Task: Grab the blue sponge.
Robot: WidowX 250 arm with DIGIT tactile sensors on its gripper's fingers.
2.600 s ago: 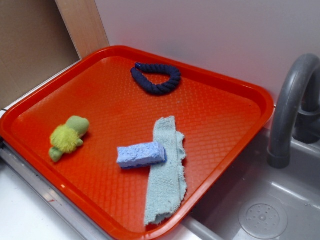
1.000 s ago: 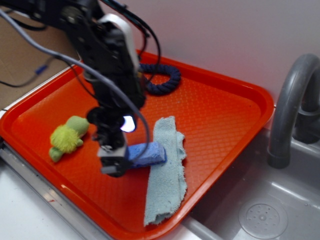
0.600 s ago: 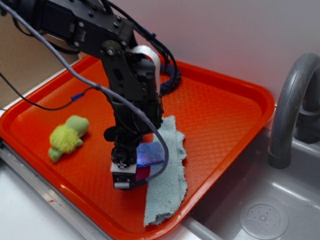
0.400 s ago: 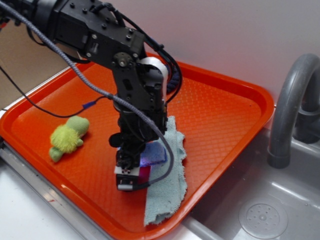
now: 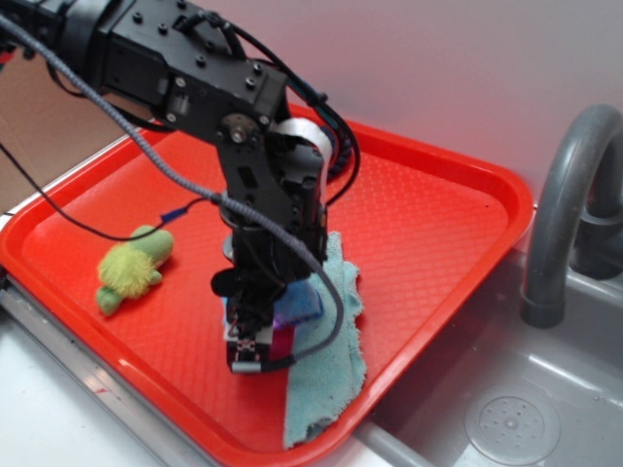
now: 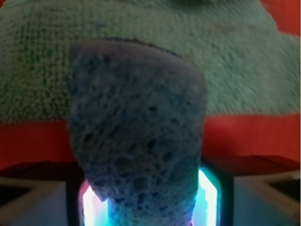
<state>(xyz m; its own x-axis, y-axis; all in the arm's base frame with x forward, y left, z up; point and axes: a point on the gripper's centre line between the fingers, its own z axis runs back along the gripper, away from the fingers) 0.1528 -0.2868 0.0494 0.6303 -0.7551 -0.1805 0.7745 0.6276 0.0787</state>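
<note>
The blue sponge [image 5: 304, 300] lies on the orange tray [image 5: 438, 224] with one end against the pale teal cloth [image 5: 331, 375]. My gripper [image 5: 261, 336] points down over the sponge's left end, and the arm hides most of the sponge in the exterior view. In the wrist view the porous sponge [image 6: 136, 117] fills the middle and narrows where it sits between my two fingers [image 6: 73, 197]. There my gripper [image 6: 150, 200] is shut on it. The cloth [image 6: 225, 56] lies behind the sponge, and the tray [image 6: 33, 139] shows red on both sides.
A yellow-green plush toy [image 5: 131, 268] lies on the tray's left side. A grey faucet [image 5: 565, 195] and sink [image 5: 506, 418] stand to the right of the tray. The arm hides the navy rope ring at the tray's back.
The arm came in from the upper left and lowered onto the sponge. Over the last half second the gripper settled lower around the sponge's left end, and the cloth shifted slightly.
</note>
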